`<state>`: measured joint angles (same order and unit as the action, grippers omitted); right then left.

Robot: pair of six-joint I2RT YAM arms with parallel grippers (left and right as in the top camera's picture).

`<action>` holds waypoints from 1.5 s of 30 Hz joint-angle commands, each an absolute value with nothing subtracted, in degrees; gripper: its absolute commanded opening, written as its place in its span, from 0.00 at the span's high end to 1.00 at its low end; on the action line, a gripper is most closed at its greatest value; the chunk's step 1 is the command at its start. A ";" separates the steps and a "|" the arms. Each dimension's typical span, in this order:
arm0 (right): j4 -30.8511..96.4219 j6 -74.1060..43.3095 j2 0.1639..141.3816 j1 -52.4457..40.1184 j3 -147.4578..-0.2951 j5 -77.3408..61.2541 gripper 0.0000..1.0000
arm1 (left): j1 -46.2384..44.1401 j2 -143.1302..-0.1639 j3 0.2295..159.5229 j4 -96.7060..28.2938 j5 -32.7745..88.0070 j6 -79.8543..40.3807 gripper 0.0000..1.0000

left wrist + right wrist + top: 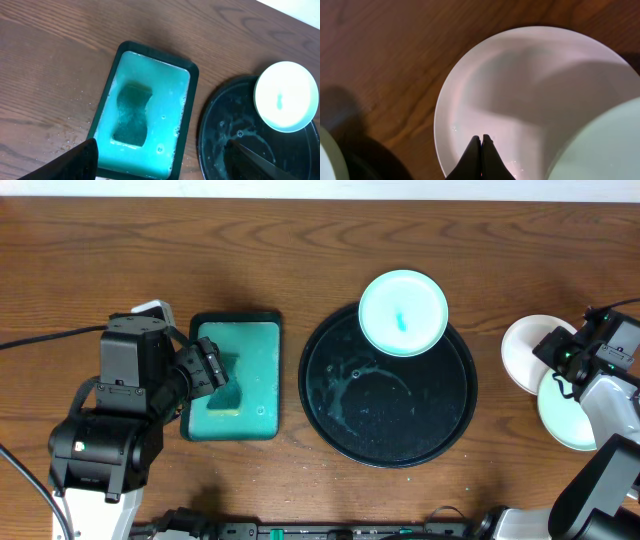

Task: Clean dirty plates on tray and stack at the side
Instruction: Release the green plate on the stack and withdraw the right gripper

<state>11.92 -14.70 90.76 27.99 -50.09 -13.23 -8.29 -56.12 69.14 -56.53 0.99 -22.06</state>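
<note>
A white plate (520,345) and a mint plate (555,422) are lying overlapped on the counter (300,240), right of the tray (330,410). One smeared plate (403,312) is sitting on the tray's far rim, so the last cleaning round seems to be starting. The left hand (160,143) is hovering, fingers spread wide, over the sponge (131,116) in its container (192,70); next it needs to drop and pinch the sponge. The right hand (481,139) is hanging clenched and empty above the white plate.
</note>
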 commanded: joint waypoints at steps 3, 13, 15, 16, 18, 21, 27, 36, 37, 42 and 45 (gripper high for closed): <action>17.12 -12.38 90.65 27.77 -50.26 -10.17 0.60 | -8.05 -56.10 70.41 -56.55 0.86 -21.63 0.20; 22.31 -16.19 90.70 27.75 -50.24 -2.90 0.64 | -8.05 -56.10 70.41 -56.53 0.86 -21.63 0.20; 21.32 -15.86 90.65 27.75 -50.26 -4.45 0.60 | -8.05 -56.12 70.41 -56.53 0.86 -21.63 0.20; 20.60 -14.90 90.48 27.75 -50.26 -6.72 0.60 | -8.05 -56.10 70.41 -56.55 0.86 -21.63 0.20; 17.80 -10.20 89.84 27.75 -50.28 -15.64 0.61 | -8.05 -56.12 70.41 -56.53 0.86 -21.63 0.20; 17.19 -9.39 88.49 27.77 -50.63 -17.80 0.60 | -8.05 -56.10 70.41 -56.55 0.86 -21.63 0.20; 22.26 -17.30 87.18 27.88 -50.63 0.10 0.58 | -8.05 -56.12 70.41 -56.55 0.86 -21.63 0.20; 24.29 -18.85 88.75 27.86 -50.57 5.56 0.66 | -8.05 -56.10 70.41 -56.53 0.86 -21.63 0.20; 24.32 -18.85 89.23 27.86 -50.57 5.56 0.69 | -8.05 -56.12 70.41 -56.53 0.86 -21.63 0.20; 24.32 -18.87 93.49 27.86 -50.57 5.54 0.73 | -8.05 -56.10 70.41 -56.55 0.86 -21.63 0.20; 23.55 -18.81 96.16 27.88 -50.57 5.56 0.88 | -8.05 -56.10 70.41 -56.53 0.86 -21.63 0.20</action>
<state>23.94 -17.65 93.76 27.99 -50.09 4.58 -8.29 -56.12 69.14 -56.55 0.99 -22.06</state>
